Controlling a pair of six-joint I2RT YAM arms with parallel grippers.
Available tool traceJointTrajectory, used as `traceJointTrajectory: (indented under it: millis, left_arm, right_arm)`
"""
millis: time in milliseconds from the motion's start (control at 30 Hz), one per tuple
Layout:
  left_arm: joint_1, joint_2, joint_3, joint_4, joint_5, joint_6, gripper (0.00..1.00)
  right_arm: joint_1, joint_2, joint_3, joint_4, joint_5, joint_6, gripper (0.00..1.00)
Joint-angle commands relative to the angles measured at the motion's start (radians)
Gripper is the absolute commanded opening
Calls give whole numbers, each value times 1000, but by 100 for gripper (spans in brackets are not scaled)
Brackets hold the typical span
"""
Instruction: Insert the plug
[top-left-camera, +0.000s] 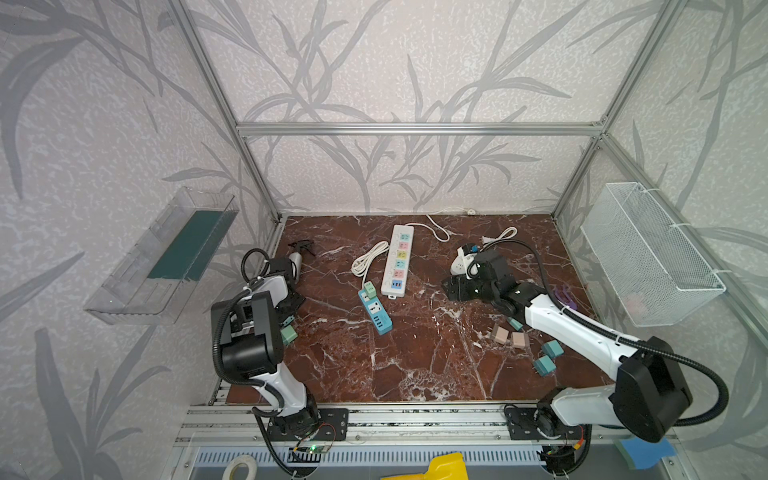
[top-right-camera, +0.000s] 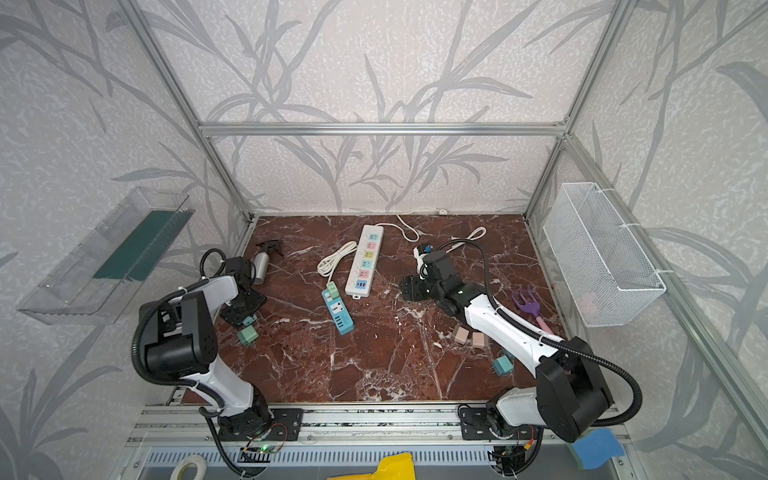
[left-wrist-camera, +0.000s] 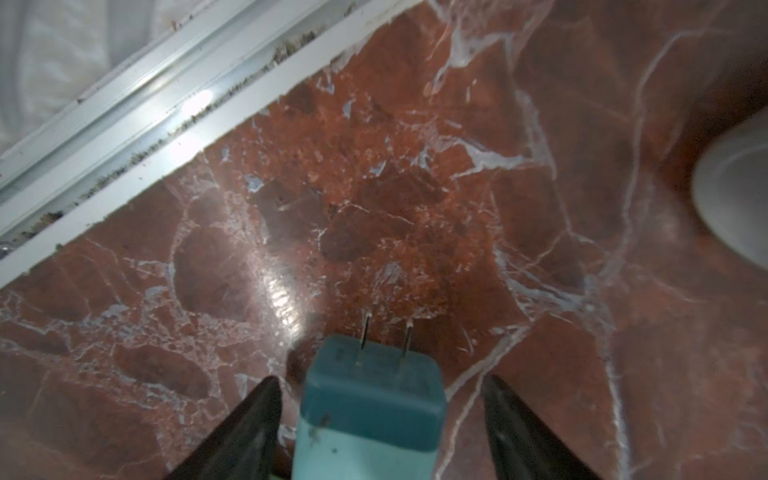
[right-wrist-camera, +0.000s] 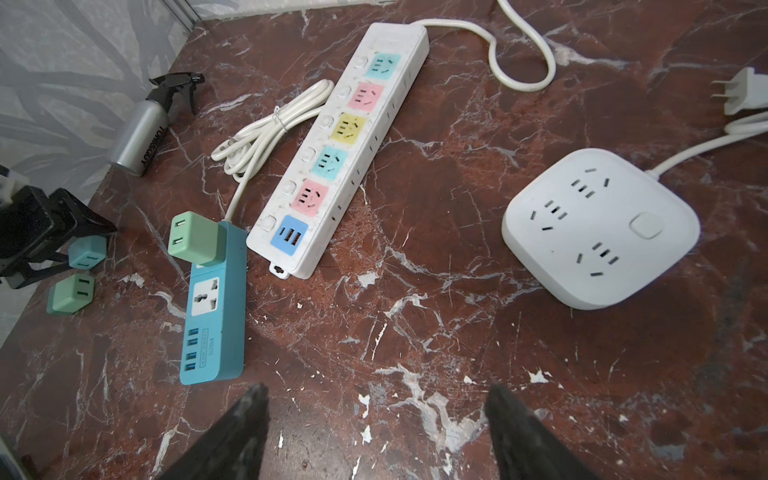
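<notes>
teal plug (left-wrist-camera: 368, 407) sits at the 9 o'clock edge of the tabletop (left-wrist-camera: 374, 187), prongs exposed, between the left hand (left-wrist-camera: 378, 384) fingers, which stand wide with a gap on each side. green plug (right-wrist-camera: 70, 293) just beside. right hand (right-wrist-camera: 374, 395) wide, empty, over the tabletop.

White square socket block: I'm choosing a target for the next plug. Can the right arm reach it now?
Probably yes: the right pincer hangs open close to the socket block, bare tabletop between them, nothing on its sockets.
</notes>
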Motion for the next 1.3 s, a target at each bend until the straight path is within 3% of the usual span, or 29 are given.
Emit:
traceJointTrajectory:
  millis: [0,167,400,600,800,1067,1133,1200,1267]
  left_arm:
    - [8,27,27,-41,16,17,68]
    - [6,30,35,-44,30,50,45]
    - [-44,-34,27,-51,31,90,35]
    - [-199,-105,29,-65,25,98,31]
    - [-334,-207,-67,-47,80,49,31]
    - [-411,-338,-336,33,142,-258,34]
    - [-451,-367,-360,30,78,-291,34]
    - [-473,-385,-374,45,72,-309,40]
    - [-478,-389,-366,44,82,-308,52]
  right_arm:
    - [-10,-34,-10,46,-29,15,79]
    - [-17,-39,-12,54,-36,22,77]
    - [-29,-39,-40,112,-98,63,75]
    - [-31,-44,-42,119,-109,64,74]
    - [-30,-57,-55,135,-116,68,73]
    - [-29,-92,-76,116,-134,73,72]
    - [-30,-104,-85,107,-143,68,72]
    - [-30,-115,-94,92,-148,57,72]
    - [-29,-126,-99,72,-145,50,72]
